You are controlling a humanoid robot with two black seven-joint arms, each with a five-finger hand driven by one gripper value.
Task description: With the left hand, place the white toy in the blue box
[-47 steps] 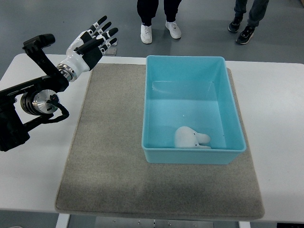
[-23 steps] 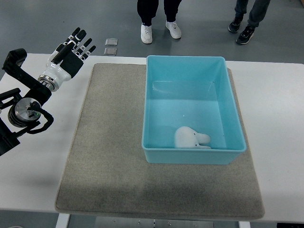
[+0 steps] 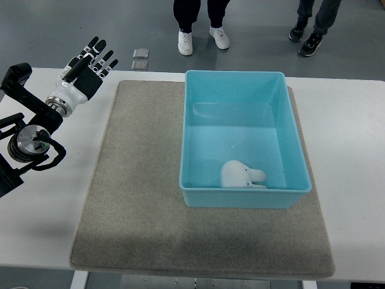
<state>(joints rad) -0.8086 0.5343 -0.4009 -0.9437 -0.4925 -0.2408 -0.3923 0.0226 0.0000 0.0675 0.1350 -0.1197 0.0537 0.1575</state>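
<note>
My left hand (image 3: 84,68) has a white shell across its back and black segmented fingers, with pale patches showing at the knuckles. Behind it sits a short silvery wrist ring, and behind that my forearm is matte black, built of angular brackets. Further back from the hand a round metallic joint cap (image 3: 27,137) gleams, with screws in its face. A black cable (image 3: 49,158) loops out beside that cap, on the side away from the hand.
</note>
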